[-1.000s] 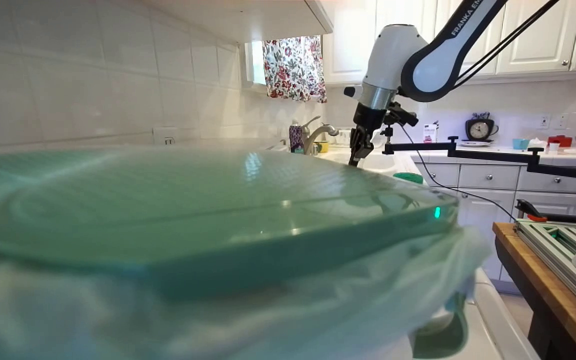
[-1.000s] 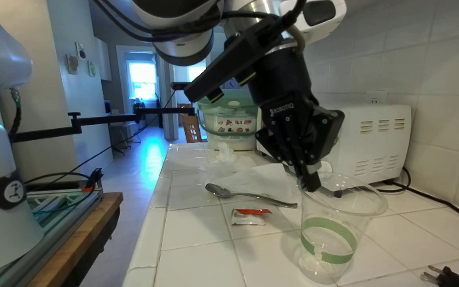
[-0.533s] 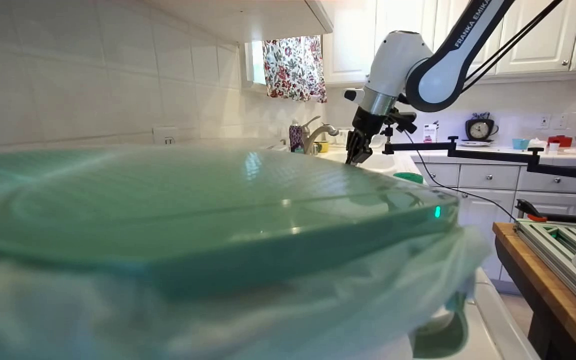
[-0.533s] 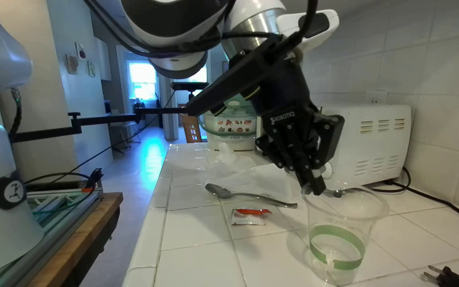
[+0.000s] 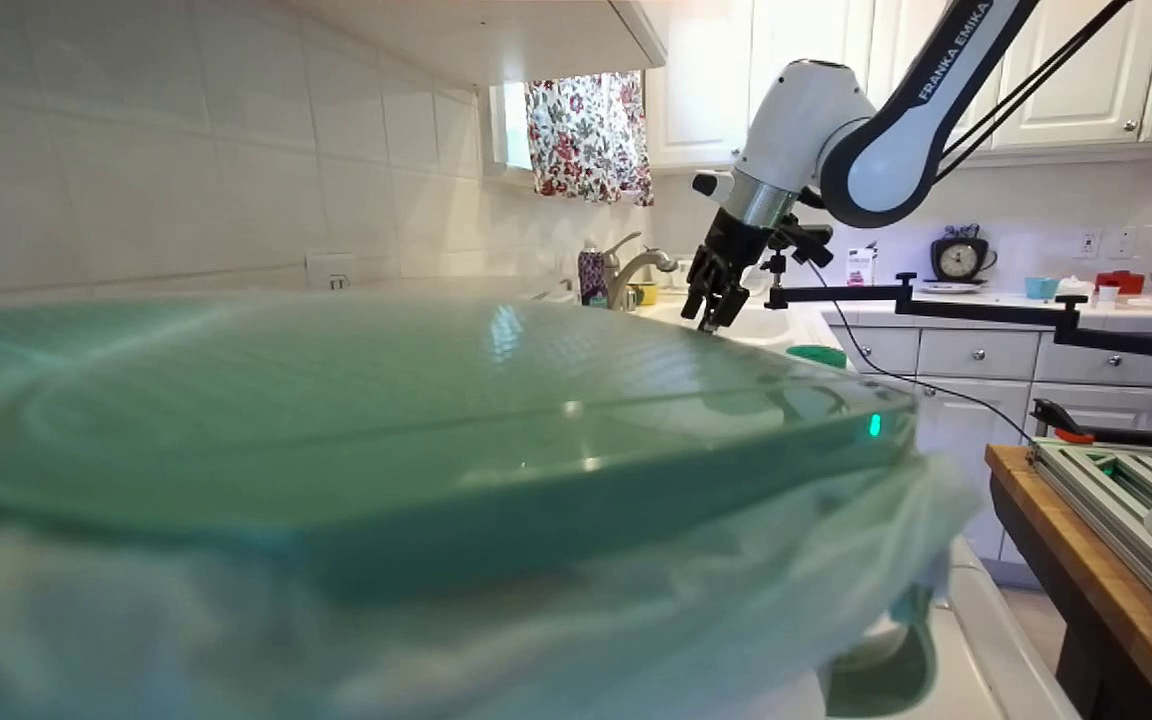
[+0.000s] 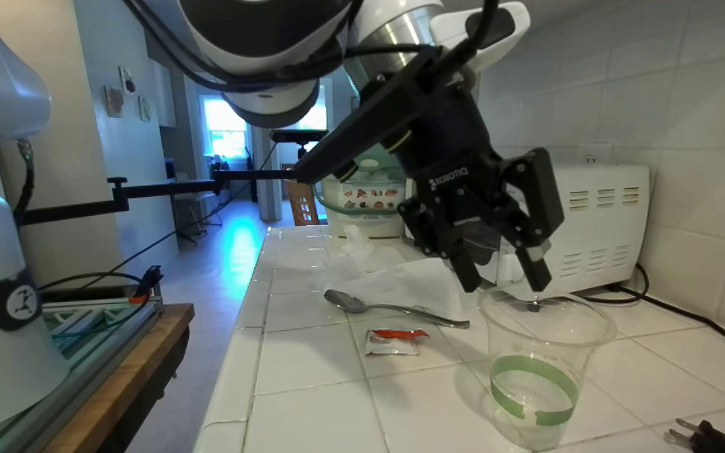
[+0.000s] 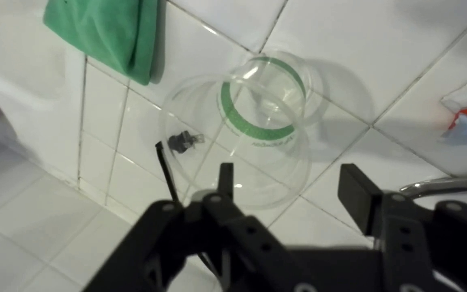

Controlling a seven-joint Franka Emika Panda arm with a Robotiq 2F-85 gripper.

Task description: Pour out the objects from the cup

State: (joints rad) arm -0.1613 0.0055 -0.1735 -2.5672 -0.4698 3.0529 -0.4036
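Note:
The cup (image 6: 542, 390) is clear plastic with a green band and stands upright on the white tiled counter. In the wrist view I look down at the cup (image 7: 253, 129) through its wide mouth, and no loose object shows plainly inside. My gripper (image 6: 505, 286) is just above the far-left part of its rim, jaws spread with nothing between them. Seen from the wrist, the gripper (image 7: 288, 174) has one finger (image 7: 226, 178) overlapping the rim and the other off to the side. In an exterior view the gripper (image 5: 707, 318) shows small, and the green lid hides most of the cup.
A spoon (image 6: 394, 308), an orange-and-white packet (image 6: 394, 343) and paper (image 6: 419, 280) lie beside the cup. A white toaster oven (image 6: 608, 233) stands against the wall. A plug (image 6: 708, 437) and a green cloth (image 7: 108, 36) are close by. A green-lidded container (image 5: 416, 420) fills an exterior view.
My gripper was shut at the cup's rim and has opened, its fingers spreading apart. The cup, slightly tilted a second ago, shifted a little to the right and now stands straight.

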